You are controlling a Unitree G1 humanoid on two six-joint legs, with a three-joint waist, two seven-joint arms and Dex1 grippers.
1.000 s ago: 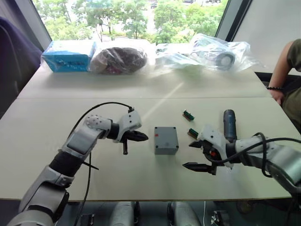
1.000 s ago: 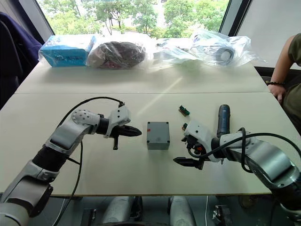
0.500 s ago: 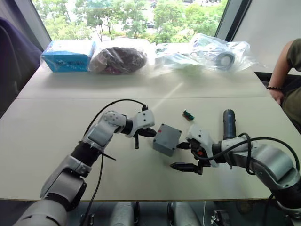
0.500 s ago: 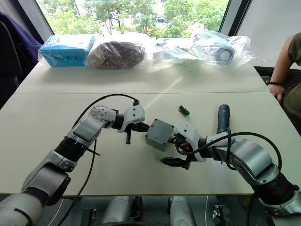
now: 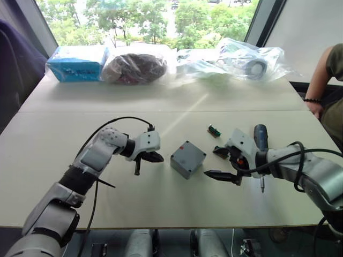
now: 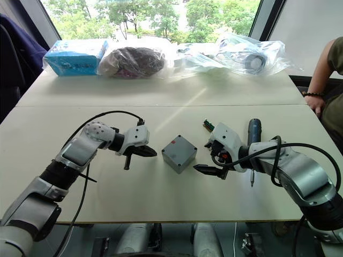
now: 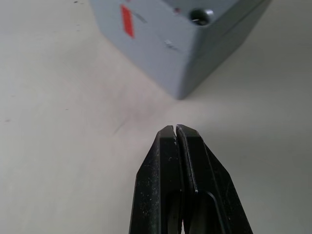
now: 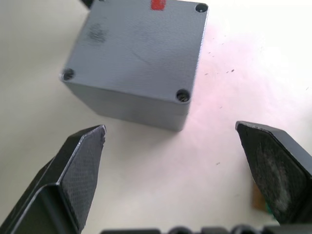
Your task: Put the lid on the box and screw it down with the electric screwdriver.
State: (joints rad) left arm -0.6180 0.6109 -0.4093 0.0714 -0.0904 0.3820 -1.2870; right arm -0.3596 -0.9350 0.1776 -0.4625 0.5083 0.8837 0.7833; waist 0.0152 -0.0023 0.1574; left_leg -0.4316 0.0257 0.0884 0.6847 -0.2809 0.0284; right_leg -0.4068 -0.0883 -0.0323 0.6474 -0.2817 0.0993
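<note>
Looking down my right wrist cam: the right gripper (image 8: 173,141) has its two black fingers (image 8: 80,161) spread wide, one on each side of the picture, with nothing between them but bare table (image 8: 146,190). Just past the fingertips sits the grey box (image 8: 134,63), turned at an angle so one corner points back toward me. Its flat top face has round screw holes at the corners, I can count three, and there's a small red mark (image 8: 157,5) near the far edge. The fingers aren't touching the box. Something small, brown and green (image 8: 258,200) peeks out beside one finger, can't tell what it is.
</note>
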